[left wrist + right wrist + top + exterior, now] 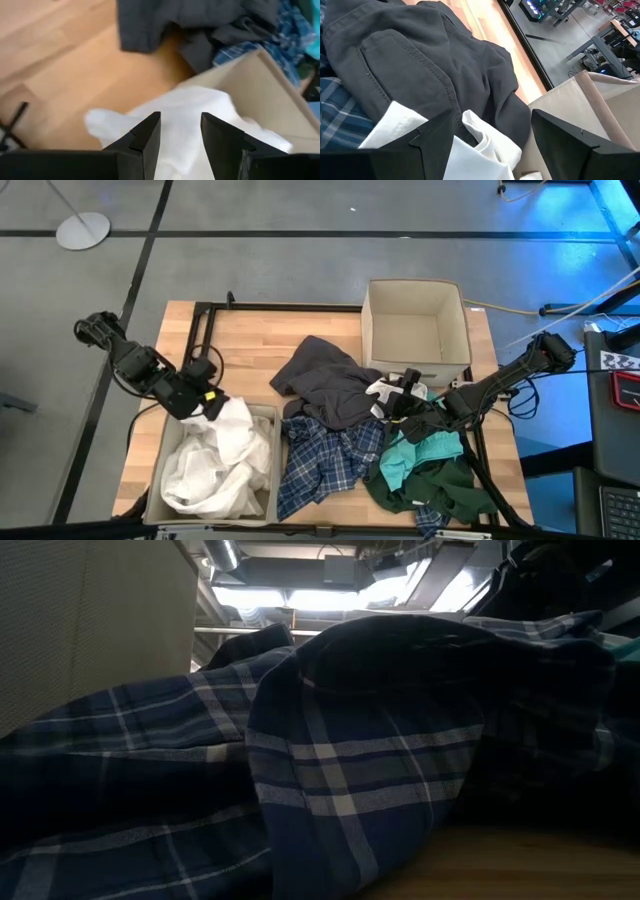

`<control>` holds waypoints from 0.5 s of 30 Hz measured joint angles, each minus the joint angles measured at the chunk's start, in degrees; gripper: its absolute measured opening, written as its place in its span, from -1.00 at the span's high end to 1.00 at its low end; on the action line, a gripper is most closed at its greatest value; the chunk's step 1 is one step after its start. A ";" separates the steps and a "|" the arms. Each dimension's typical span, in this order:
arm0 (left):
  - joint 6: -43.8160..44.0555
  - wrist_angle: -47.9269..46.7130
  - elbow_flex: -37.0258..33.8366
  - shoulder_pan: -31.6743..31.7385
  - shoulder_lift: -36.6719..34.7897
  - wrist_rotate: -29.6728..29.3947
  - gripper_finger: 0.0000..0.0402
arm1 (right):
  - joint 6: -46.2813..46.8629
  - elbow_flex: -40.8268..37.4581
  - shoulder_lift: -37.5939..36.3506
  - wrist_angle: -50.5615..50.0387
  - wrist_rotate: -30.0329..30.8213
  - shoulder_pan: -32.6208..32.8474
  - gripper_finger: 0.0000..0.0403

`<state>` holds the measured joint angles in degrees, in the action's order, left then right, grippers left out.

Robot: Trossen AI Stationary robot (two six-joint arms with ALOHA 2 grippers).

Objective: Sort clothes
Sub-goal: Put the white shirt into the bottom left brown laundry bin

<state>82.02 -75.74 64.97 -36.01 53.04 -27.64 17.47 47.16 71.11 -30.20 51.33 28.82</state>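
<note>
White garments (pixel 215 460) lie heaped in the beige bin (pixel 272 420) at the near left. My left gripper (pixel 210 405) hangs open just above their far edge (pixel 180 107). On the table lie a dark grey garment (pixel 320 380), a blue-white plaid shirt (pixel 325 455), a teal garment (pixel 420 452) and a dark green one (pixel 430 485). A small white cloth (pixel 382 390) rests on the dark grey garment. My right gripper (pixel 398 402) is open, with one finger on each side of this white cloth (pixel 480 142). I cannot tell whether it touches it.
A second beige bin (pixel 415 362) stands at the far right with nothing in it, and its wall shows in the right wrist view (pixel 580 100). Bare wood (pixel 250 340) lies at the far left. The plaid shirt (pixel 330 760) fills the low view.
</note>
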 joint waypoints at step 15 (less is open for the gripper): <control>-4.46 1.94 -3.76 0.00 0.35 2.37 0.35 | 0.00 0.00 0.00 0.04 0.01 0.00 -0.31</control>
<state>77.56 -73.80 61.21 -36.01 53.39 -25.28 17.47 47.16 71.11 -30.15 51.34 28.82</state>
